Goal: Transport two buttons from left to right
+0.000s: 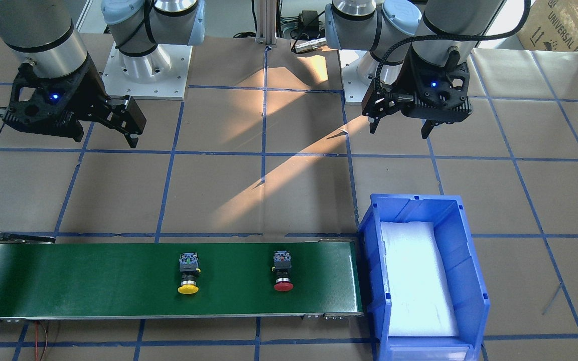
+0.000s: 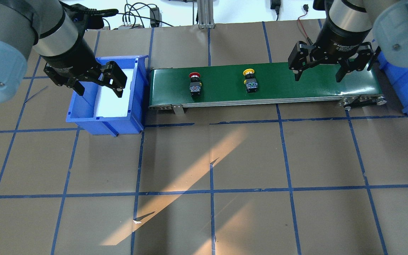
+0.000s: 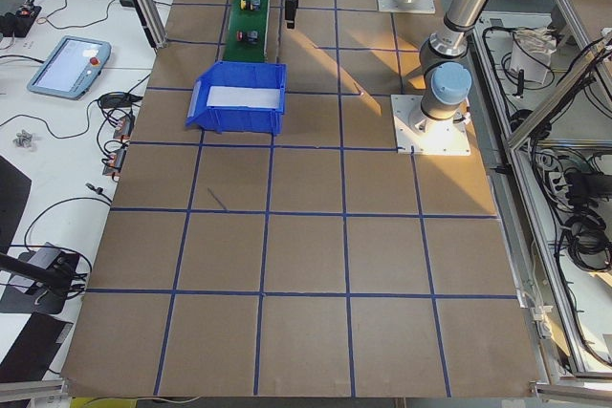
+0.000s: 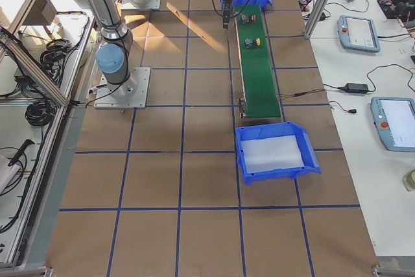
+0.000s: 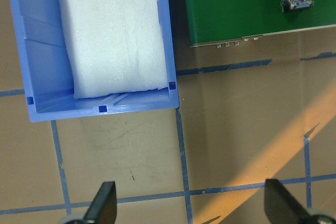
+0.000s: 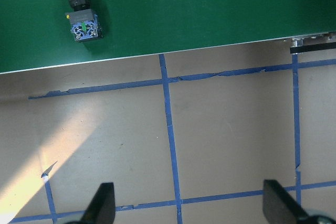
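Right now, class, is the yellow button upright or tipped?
Tipped: the yellow button lies on its side on the belt, cap sideways.

Overhead and front-facing cameras look steeply down from opposite sides, sharing the long green conveyor belt (image 2: 221, 85). Two distant end cameras look along the brown papered table (image 3: 306, 255). Wrist cameras look straight down, close.
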You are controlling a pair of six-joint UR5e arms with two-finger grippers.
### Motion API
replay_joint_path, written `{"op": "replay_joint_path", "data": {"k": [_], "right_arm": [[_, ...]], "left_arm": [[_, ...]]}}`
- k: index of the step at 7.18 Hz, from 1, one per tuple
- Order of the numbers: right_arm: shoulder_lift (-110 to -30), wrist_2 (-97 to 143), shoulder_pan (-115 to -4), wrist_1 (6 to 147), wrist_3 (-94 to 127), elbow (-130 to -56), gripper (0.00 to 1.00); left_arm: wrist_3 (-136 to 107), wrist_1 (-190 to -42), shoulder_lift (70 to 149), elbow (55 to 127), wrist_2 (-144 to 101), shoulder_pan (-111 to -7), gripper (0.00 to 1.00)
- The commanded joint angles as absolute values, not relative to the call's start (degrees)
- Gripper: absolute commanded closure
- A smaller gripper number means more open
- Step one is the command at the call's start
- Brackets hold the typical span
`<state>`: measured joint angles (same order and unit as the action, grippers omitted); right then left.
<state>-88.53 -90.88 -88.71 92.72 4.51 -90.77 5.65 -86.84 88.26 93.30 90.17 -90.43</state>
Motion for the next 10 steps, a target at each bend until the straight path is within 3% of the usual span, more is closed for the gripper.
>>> {"op": "replay_joint_path", "data": {"k": [1, 10], "right_arm": [[-88.5, -91.0, -88.7, 92.9, 4.7, -91.1, 0.0], [-87.9, -91.8, -88.7, 93.7, 4.0, -91.6, 0.0]], "left_arm": [[5.7, -86.8, 88.2, 93.5, 90.2, -90.4, 0.0], [5.7, -86.9, 87.9, 93.7, 90.3, -90.4, 0.0]]}}
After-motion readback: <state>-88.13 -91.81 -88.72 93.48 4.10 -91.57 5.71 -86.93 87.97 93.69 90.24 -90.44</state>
